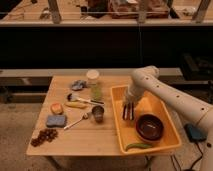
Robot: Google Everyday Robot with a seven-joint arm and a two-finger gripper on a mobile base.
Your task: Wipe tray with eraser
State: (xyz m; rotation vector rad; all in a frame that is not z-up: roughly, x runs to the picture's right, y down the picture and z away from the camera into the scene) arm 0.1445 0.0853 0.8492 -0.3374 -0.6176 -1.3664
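Currently the gripper (128,112) points straight down onto the floor of the tray (152,106), just left of the bowl (149,127), presumably to press flat for wiping. The tray sits at the right end of the bench (100,135). Jaws: clamped.

Dark gripper (128,112) on a white arm (150,82), low inside the yellow-orange tray (131,136) — a dark brown bowl (150,127) just beside it.
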